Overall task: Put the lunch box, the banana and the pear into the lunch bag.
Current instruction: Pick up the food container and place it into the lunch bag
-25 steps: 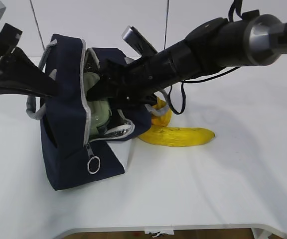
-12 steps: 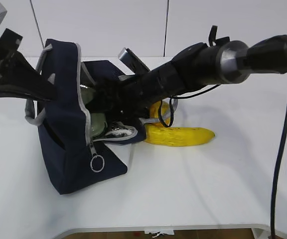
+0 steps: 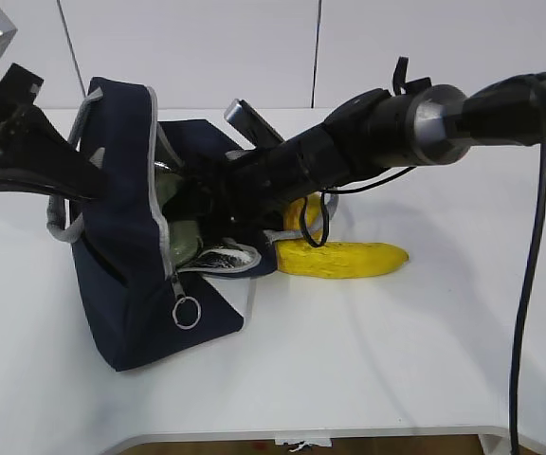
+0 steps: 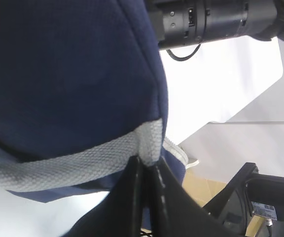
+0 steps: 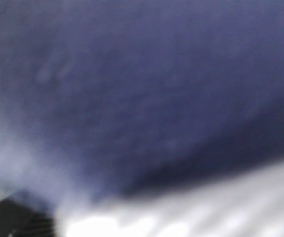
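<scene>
The navy lunch bag [image 3: 126, 275] lies tipped on the table with its mouth facing right. My left gripper [image 3: 85, 175] is shut on the bag's grey webbing handle [image 4: 83, 160], pinched between its jaws [image 4: 147, 165], and holds that side up. My right arm [image 3: 368, 137] reaches into the mouth; its gripper is hidden inside. The right wrist view shows mostly blurred navy fabric [image 5: 142, 89]. The pale green lunch box [image 3: 182, 237] shows inside the bag beside the foil lining. The banana [image 3: 344, 259] lies on the table right of the bag. A yellow shape [image 3: 296, 214] behind the arm may be the pear.
The zipper's metal ring pull [image 3: 187, 312] hangs at the bag's front. A black cable loops from the right arm over the yellow fruit. The white table [image 3: 425, 351] runs to its front edge below. The right arm also crosses the top of the left wrist view [image 4: 216, 19].
My right arm has dropped lower and pushed deeper into the bag. The bag's top has shifted left and the lunch box shows less. The banana has not moved.
</scene>
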Controlling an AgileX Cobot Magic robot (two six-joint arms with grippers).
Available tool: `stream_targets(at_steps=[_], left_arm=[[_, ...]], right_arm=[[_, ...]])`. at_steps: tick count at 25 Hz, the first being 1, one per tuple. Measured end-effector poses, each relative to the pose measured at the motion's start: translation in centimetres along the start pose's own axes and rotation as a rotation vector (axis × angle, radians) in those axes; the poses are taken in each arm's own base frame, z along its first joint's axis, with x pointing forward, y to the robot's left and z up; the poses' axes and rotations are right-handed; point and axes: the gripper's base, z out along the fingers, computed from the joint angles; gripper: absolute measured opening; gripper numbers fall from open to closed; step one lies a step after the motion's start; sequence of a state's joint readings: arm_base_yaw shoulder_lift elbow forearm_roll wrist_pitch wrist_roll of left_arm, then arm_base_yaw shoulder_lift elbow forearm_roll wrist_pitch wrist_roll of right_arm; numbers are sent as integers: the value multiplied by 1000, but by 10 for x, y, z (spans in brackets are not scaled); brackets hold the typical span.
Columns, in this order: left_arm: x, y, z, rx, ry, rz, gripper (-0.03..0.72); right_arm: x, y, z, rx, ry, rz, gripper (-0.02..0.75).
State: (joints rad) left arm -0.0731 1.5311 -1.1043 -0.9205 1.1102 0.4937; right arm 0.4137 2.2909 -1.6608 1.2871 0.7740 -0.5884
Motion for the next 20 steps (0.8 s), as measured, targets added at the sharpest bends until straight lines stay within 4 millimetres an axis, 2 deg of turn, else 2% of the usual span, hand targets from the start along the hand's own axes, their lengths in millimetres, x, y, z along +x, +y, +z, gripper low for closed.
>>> stream_targets(at_steps=[4, 9, 18, 20], left_arm=[[1, 0, 0, 3, 10, 1, -6], [2, 0, 0, 3, 23, 4, -6], [3, -1, 0, 5, 34, 7, -6], [3, 0, 0, 1, 36, 9, -6]], right_arm=[[1, 1, -3, -29, 35, 4, 536], [1, 2, -13, -22, 73, -39, 563], [-11, 53, -54, 10, 123, -297, 570], [-13, 60, -61, 44, 159, -354, 570]])
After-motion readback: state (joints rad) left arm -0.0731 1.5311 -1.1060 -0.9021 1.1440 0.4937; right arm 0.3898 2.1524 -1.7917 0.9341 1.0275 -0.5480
